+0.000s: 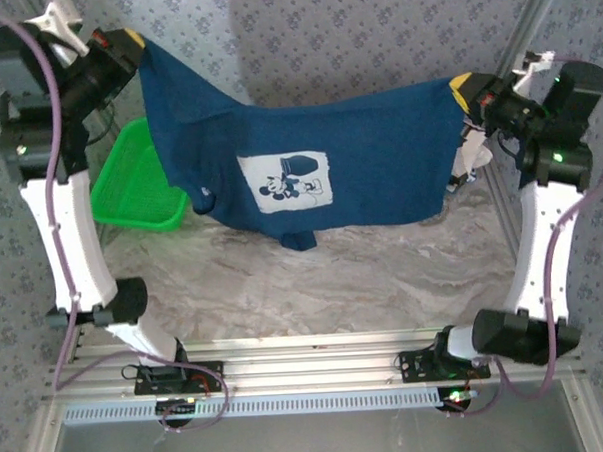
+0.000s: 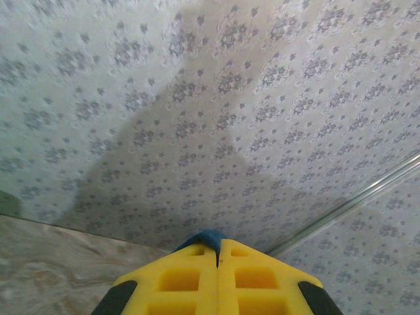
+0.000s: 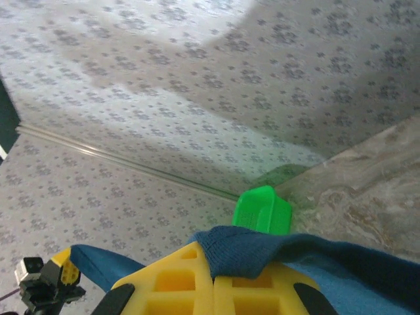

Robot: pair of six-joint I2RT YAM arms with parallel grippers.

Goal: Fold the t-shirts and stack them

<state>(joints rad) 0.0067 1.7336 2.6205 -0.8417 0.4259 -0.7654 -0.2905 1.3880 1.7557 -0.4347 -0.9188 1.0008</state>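
left gripper (image 1: pixel 133 41): jaws clamped on navy t-shirt (image 1: pixel 369 158), over bench (image 1: pixel 334 285) far-left corner | right gripper (image 1: pixel 463 85): jaws clamped on t-shirt, near right edge | t-shirt: hangs spread between both, above bench | basket (image 1: pixel 130 193): left edge

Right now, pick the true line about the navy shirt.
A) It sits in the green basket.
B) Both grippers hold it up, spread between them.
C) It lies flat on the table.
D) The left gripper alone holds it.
B: the left gripper and the right gripper are each shut on an upper edge of the shirt, which hangs spread between them.
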